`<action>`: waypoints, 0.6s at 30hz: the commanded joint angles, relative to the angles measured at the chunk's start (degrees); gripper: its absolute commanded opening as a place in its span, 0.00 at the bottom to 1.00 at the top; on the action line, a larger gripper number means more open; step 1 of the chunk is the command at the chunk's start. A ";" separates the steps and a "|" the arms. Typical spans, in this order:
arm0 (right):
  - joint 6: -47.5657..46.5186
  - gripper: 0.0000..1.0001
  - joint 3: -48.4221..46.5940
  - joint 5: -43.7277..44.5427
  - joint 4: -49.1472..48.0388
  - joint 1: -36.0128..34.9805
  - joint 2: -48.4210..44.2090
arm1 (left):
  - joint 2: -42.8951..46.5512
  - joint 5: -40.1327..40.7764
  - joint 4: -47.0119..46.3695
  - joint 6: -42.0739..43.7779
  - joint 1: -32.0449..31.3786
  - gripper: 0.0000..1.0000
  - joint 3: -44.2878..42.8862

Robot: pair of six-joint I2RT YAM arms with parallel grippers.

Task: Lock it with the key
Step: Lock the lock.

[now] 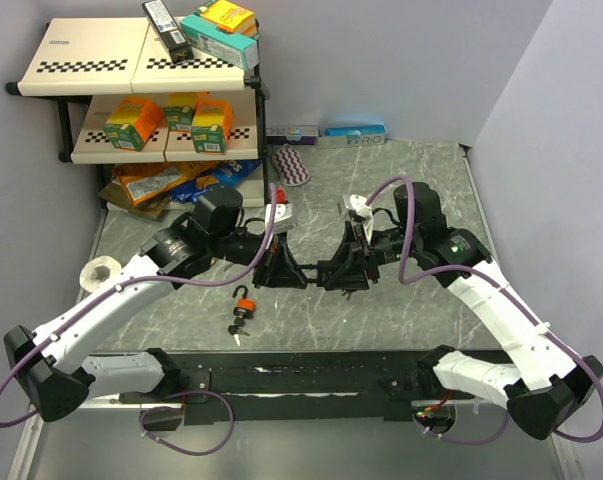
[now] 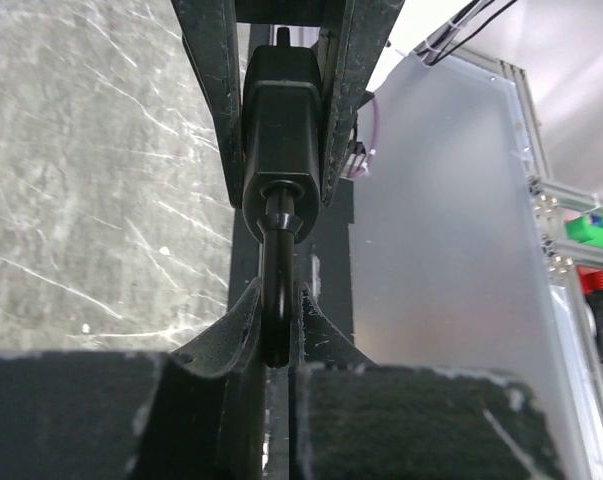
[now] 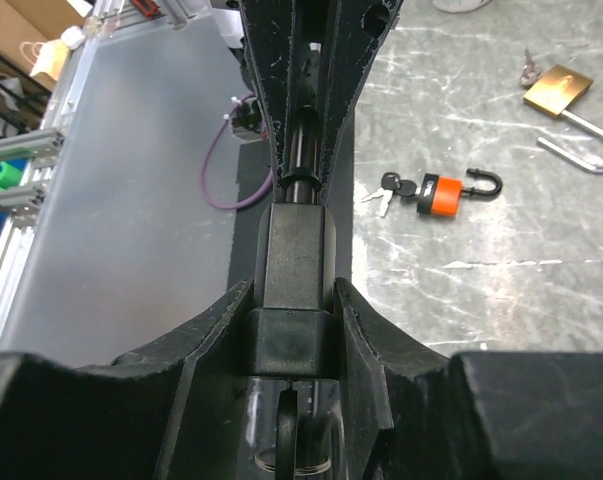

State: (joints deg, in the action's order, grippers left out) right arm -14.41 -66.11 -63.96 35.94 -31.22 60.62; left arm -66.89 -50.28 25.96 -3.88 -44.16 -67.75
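Observation:
A black padlock hangs in the air between my two grippers, above the table's middle. My left gripper is shut on its shackle; in the left wrist view the lock body stands beyond it. My right gripper is shut on the lock body; in the right wrist view a dark key with a wire ring sticks out of the body's near end, behind the pads. The left gripper's fingers close on the far end.
An orange padlock with keys lies on the table near the front, also in the right wrist view. A brass padlock with an open shackle lies beyond it. A tape roll sits at the left, a stocked shelf at the back left.

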 commanded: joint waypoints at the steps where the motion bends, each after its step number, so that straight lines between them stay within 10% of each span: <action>1: 1.76 0.00 -1.22 -3.45 -11.95 -3.40 0.73 | -2.54 0.53 -12.77 -5.43 -3.65 0.01 -3.36; 18: 10.28 0.00 2.12 -5.29 -21.97 -6.04 1.60 | -6.93 1.50 -25.52 -10.36 -6.64 0.01 -3.09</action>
State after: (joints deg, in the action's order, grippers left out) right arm -5.50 -63.40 -64.42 32.42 -31.53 60.45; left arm -69.45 -49.76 23.99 -11.81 -45.82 -67.81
